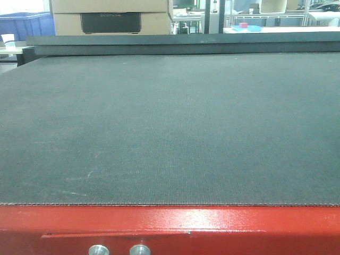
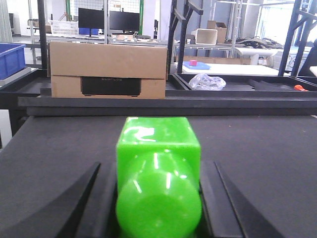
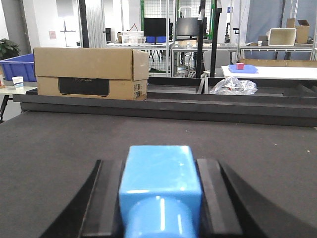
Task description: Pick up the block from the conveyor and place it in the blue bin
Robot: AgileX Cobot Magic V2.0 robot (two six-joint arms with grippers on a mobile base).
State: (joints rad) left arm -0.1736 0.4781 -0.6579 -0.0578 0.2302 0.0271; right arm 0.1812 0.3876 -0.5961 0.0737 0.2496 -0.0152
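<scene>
The conveyor (image 1: 170, 127) is filling nearly the whole front view, its dark grey woven belt stretching away from the glossy red frame (image 1: 170, 223) that is edging it at the near side. Beyond the belt's far rail a cardboard box (image 2: 108, 69) is sitting with a dark panel facing the cameras. Left of it, the blue bin (image 3: 20, 67) is showing only in part, well apart from both arms. The left gripper is holding no block, the glossy green piece being part of the gripper itself. The piece is pointing out over the belt with its rounded end toward the wrist camera. The right gripper is holding no block either, the blue piece being part of the gripper in the same way. Neither arm is appearing in the front view, where no block is lying on the belt. Behind the far rail a crumpled clear plastic bag (image 2: 207, 82) is lying in a dark trough. Farther back, a shallow blue tray (image 3: 242, 68) is resting on a white desk (image 3: 282, 73) and carrying a small red cube (image 3: 239, 65). A paper cup (image 1: 8, 40) is standing upright near the bin. Two round silver bolts (image 1: 99, 249) are gleaming low on the frame.
</scene>
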